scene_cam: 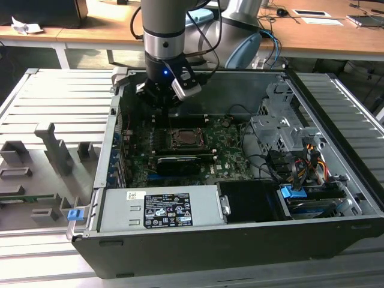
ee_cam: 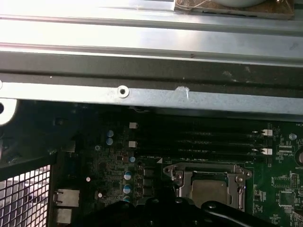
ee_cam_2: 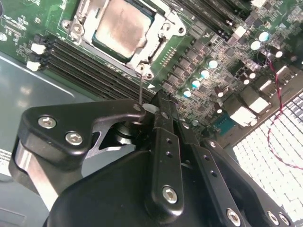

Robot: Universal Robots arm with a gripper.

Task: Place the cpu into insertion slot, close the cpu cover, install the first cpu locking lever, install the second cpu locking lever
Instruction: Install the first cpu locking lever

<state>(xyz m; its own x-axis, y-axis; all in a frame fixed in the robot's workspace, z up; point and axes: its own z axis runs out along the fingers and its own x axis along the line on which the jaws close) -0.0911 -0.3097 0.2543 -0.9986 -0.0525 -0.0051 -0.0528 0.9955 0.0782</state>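
**Station Status: CPU Seated, Gripper at Locking Lever**

In the exterior view, the arm reached into the open computer case (scene_cam: 252,243) from the upper left of the frame. The gripper (scene_cam: 162,103) hung just above and left of the frame's centre. The insertion slot (scene_cam: 187,140) sat directly below it on the motherboard (scene_cam: 231,153), near the centre of the frame.

In the second wrist view, the cpu (ee_cam_2: 124,26) lay flat in the slot with its dull metal face up. The cpu cover (ee_cam_2: 166,29) was down around it, and the chip showed through the square cut-out. Long black memory slots (ee_cam_2: 85,64) ran beside the socket.

The gripper's fingers (ee_cam_2: 158,123) were drawn almost together. They pinched the thin wire rod of a locking lever (ee_cam_2: 141,87), which rose from the socket corner to the fingertips.

In the first wrist view, the cpu and cover sat beside the memory slots.
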